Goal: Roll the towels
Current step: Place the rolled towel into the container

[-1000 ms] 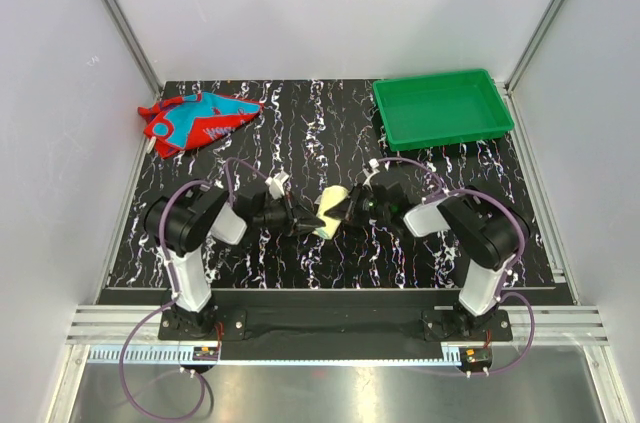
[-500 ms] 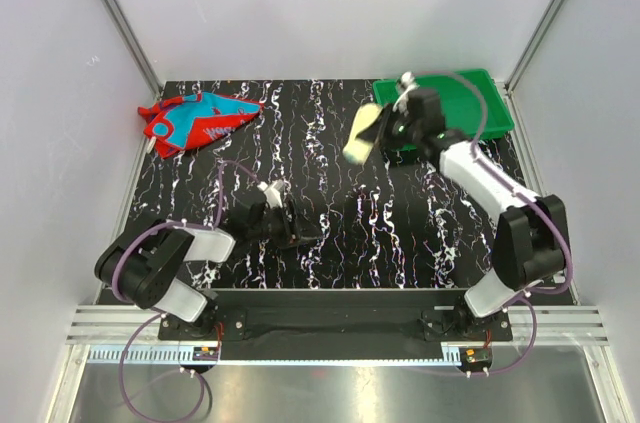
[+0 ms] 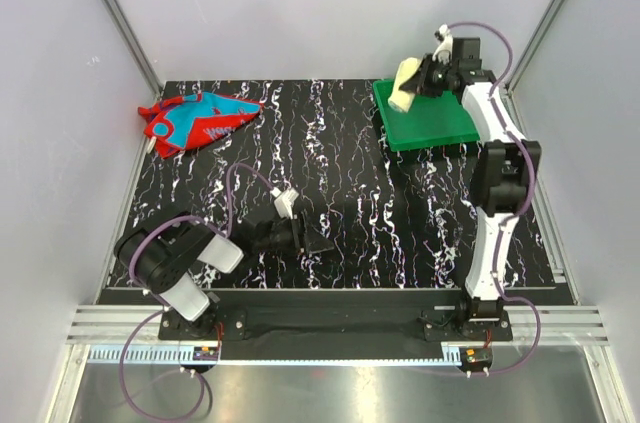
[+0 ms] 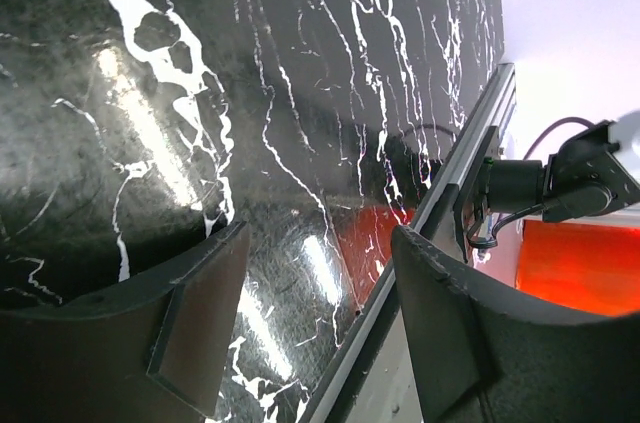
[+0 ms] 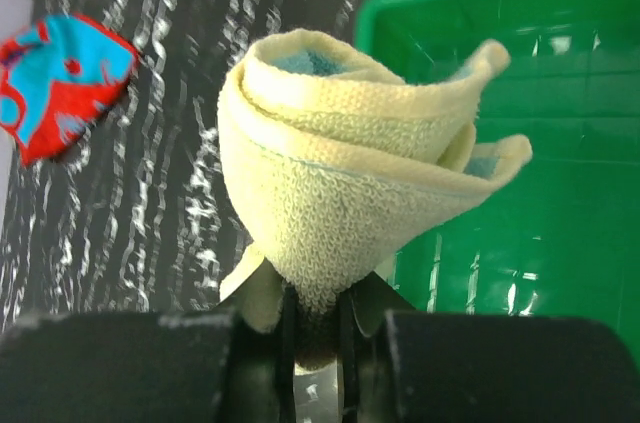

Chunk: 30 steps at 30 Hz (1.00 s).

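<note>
**Upper right, above the tray: yellow towel rolled and gripped**

At upper right, I see the right fingers pinching the rolled pale yellow towel over the green tray. The red towel lies crumpled upper left on the worktop. The left fingers gape, holding nothing.

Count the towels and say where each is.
2. The rolled pale yellow towel is clamped in the right gripper over the green tray; the red towel lies crumpled at the far left of the table.

Yellow towel: lower end hidden between right jaws. Red towel: blurred, cut by left edge. Tray: far corner behind arm.
</note>
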Tool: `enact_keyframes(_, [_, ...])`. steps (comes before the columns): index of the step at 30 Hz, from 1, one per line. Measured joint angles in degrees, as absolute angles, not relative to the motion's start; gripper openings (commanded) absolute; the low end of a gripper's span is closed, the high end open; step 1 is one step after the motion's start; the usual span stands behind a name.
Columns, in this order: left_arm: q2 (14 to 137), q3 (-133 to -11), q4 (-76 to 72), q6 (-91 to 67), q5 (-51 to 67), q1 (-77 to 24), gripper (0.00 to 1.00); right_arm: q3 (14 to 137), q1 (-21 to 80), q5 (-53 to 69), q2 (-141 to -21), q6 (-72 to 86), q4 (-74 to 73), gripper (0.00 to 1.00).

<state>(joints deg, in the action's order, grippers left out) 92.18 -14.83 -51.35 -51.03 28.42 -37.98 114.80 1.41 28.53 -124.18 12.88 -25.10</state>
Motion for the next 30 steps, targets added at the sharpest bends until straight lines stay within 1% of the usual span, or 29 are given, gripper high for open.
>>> enact_keyframes(4, [92.79,-14.66,-52.97,-50.52,27.49,-38.89,0.66,123.94,-1.3,35.29,-137.71,10.04,-30.72,0.0])
enact_keyframes(9, [94.56,-15.59,-54.46,-49.78,26.94,-40.01,0.66,133.12,-3.16,41.47,-149.86,7.29,-38.87,0.0])
enact_keyframes(12, [96.01,-16.67,-55.22,-49.71,26.98,-40.12,0.66,136.09,-3.09,45.19,-151.96,6.55,-42.22,0.0])
enact_keyframes(16, [97.49,-17.67,-56.1,-49.71,27.03,-40.12,0.66,140.25,-2.55,47.42,-153.6,4.27,-46.37,0.0])
enact_keyframes(20, [98.06,-17.96,-56.69,-49.71,27.0,-40.21,0.66,141.71,-1.98,48.64,-155.11,1.69,-50.15,0.0])
enact_keyframes(21, [98.15,-18.02,-56.71,-49.71,27.0,-40.23,0.65,142.02,-1.67,48.8,-155.35,1.15,-51.03,0.02])
enact_keyframes(23, [98.28,-18.04,-56.86,-49.71,27.03,-40.29,0.65,142.91,-0.97,48.42,-155.54,0.1,-52.64,0.12])
enact_keyframes(24, [98.39,-18.06,-56.99,-49.71,27.03,-40.36,0.65,143.39,-0.45,47.88,-155.54,-0.47,-53.32,0.18])
enact_keyframes(25, [98.41,-18.15,-56.99,-49.71,27.0,-40.38,0.65,143.72,0.03,47.48,-155.54,-0.86,-53.91,0.27])
enact_keyframes(27, [98.45,-18.41,-56.73,-49.63,26.94,-40.49,0.65,144.18,1.26,46.94,-155.54,-1.89,-54.85,0.36])
enact_keyframes(28, [98.48,-18.48,-56.64,-49.56,26.92,-40.51,0.65,144.35,1.98,46.46,-155.54,-2.39,-55.4,0.44])
enact_keyframes(29, [98.48,-18.61,-56.49,-49.47,26.89,-40.58,0.65,144.44,2.7,45.91,-155.54,-2.79,-55.72,0.47])
enact_keyframes(30, [98.5,-18.74,-56.31,-49.41,26.81,-40.64,0.65,144.51,3.4,45.3,-155.54,-3.25,-55.99,0.52])
